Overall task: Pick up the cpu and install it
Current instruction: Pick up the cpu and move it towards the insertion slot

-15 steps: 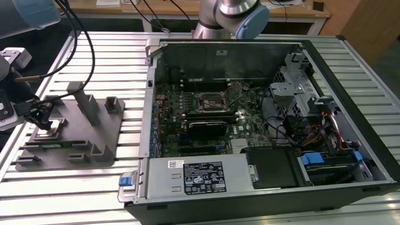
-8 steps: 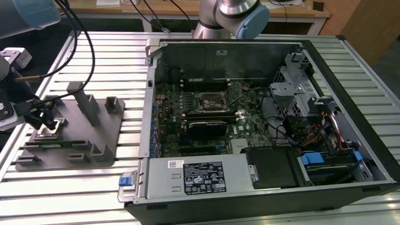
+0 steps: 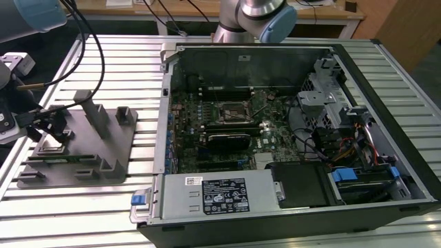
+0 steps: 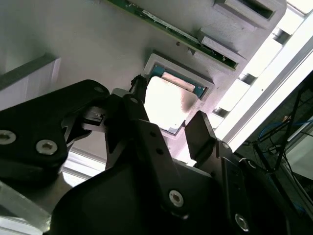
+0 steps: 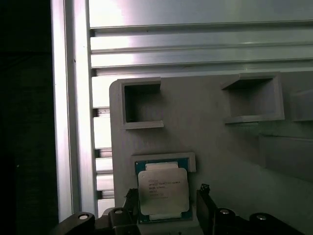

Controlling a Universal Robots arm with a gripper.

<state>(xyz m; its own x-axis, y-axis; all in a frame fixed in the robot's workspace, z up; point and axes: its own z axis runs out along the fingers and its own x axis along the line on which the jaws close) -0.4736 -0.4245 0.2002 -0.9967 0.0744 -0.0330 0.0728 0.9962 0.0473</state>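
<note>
The cpu [image 5: 163, 192] lies flat in its pocket on the grey holder [image 5: 205, 147]; the hand [image 4: 168, 104] is spread, one finger either side of it.

Gripper [image 5: 167, 192] fingers spread either side of the chip [image 5: 163, 186], slim gaps both sides; raised rim [image 5: 165, 157] blocks one edge.

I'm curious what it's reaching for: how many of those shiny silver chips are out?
1. The cpu lies in a pocket of the grey fixture, straddled by the open gripper. Others may be hidden inside the computer case.
</note>
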